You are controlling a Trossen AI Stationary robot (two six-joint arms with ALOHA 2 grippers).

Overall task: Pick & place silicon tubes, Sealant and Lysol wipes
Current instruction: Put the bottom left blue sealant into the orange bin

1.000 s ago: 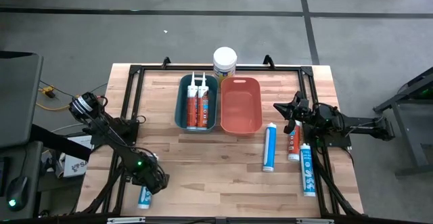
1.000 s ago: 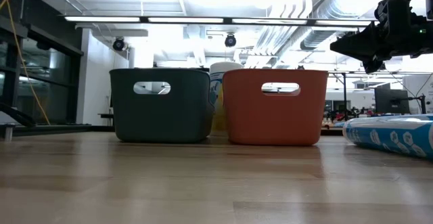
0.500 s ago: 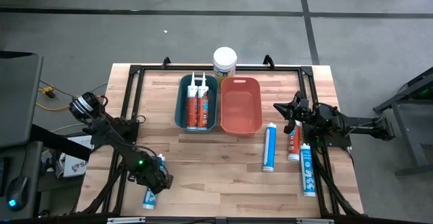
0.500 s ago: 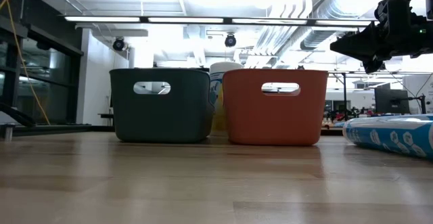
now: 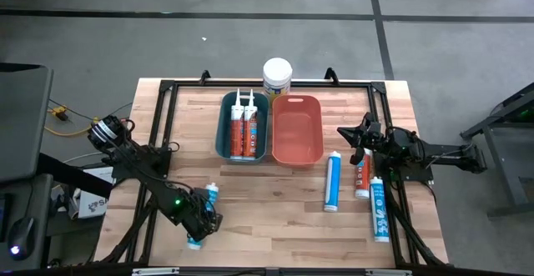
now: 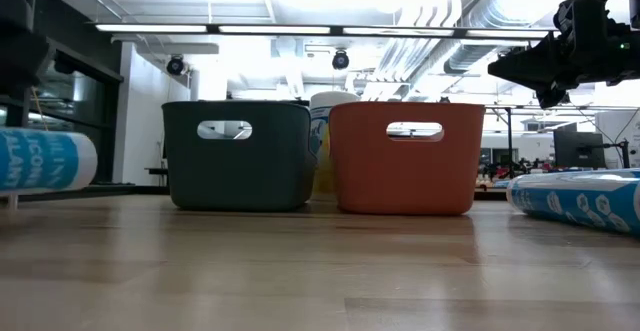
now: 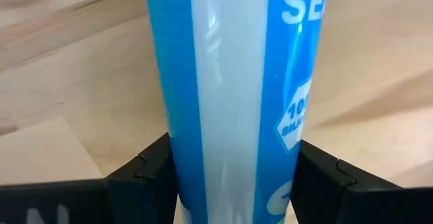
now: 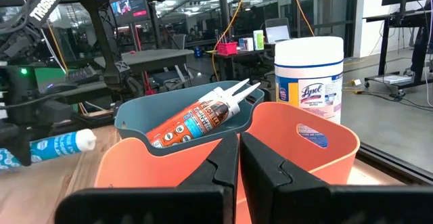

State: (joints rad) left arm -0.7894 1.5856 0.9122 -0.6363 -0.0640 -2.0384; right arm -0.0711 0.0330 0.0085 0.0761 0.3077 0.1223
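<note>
1. Lower left of the high view: left end effector (image 5: 198, 219) grips a blue sealant tube (image 5: 203, 215) around its body, lifted off the surface (image 5: 275, 205).
2. Upper centre: Lysol wipes (image 5: 277, 76) stand behind the teal bin (image 5: 243, 126) and orange bin (image 5: 297, 128).
3. Right: right end effector (image 5: 350, 134) hangs closed, empty.
4. Risk: the smooth, long tube could swing or slip in transit.

Upper centre of the high view: two bins side by side, left bin (image 5: 244, 127) holding two tubes (image 5: 242, 124), right bin (image 5: 297, 129). Lysol wipes (image 5: 277, 77) behind them. Three tubes (image 5: 360, 186) lie lower right; one tube (image 5: 201, 216) lower left.
</note>
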